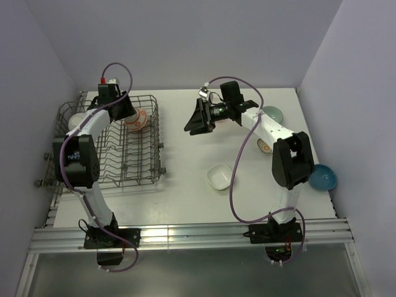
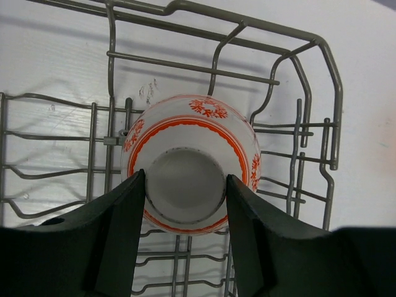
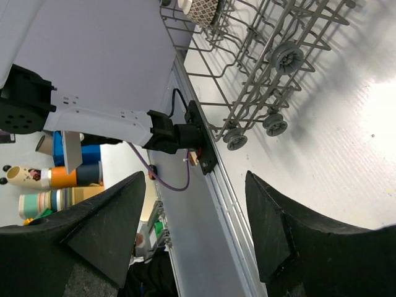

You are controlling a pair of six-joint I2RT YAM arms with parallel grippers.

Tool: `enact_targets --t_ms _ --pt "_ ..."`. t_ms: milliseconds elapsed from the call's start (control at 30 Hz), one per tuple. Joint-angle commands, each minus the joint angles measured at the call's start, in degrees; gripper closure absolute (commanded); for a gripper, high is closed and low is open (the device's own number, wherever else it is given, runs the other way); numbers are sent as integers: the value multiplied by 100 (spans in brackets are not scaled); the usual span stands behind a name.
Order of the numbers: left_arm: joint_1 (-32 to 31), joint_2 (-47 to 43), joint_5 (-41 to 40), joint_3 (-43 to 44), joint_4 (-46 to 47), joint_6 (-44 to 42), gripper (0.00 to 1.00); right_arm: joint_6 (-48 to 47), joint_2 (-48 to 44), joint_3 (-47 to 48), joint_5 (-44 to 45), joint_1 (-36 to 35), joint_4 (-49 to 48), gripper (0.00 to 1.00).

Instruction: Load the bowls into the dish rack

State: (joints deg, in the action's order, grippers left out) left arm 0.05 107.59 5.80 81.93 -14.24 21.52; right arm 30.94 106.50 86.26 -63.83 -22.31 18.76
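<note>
Rack (image 1: 133,164): grey wire, at the left side of the table (image 1: 185,201), its left edge close to the left wall. Rows of upright prongs, most slots free. A white bowl (image 1: 77,121) sits in the far left corner.

Left arm: reaches from its base along the rack's left side, then bends right over the rack's far end. Left claw (image 2: 185,175): pinching the red-patterned bowl (image 1: 137,119), one finger on each side of the foot ring, no gap showing in the wrist view.

Red-patterned bowl: in the rack's far right corner, turned on its side with its unglazed base facing the wrist camera. White body, orange-red bands around the base, flower sprigs near the rim. Wire loops stand close behind it and to its right.

Middle of table: bare white surface between the rack and the right arm. Square white bowl (image 1: 219,176): upright, alone, near the front.

Right arm: folded back over its base, forearm stretched left above the table. Right claw (image 3: 193,174): spread wide, nothing between the fingers, turned toward the rack.

Right side: pale green bowl (image 1: 273,114) near the far edge; a patterned bowl (image 1: 264,146) partly hidden by the arm; blue bowl (image 1: 322,178) at the right edge.
</note>
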Motion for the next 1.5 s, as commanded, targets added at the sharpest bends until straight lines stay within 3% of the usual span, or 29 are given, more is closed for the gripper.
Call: enact_targets --t_ms 0,300,500,900,1467 --pt "-199 130 -535 472 -52 -297 100 -185 126 277 -15 95 84 27" --pt "-357 552 -554 666 -184 -359 100 -299 134 198 -6 130 145 27" --pt "-462 816 -993 877 -492 -464 100 -387 143 225 29 156 268 26" --pt "-700 412 -1705 842 -351 -754 100 -343 90 146 20 165 189 26" --pt "-717 798 -1442 983 -369 -842 100 -580 143 225 81 174 452 25"
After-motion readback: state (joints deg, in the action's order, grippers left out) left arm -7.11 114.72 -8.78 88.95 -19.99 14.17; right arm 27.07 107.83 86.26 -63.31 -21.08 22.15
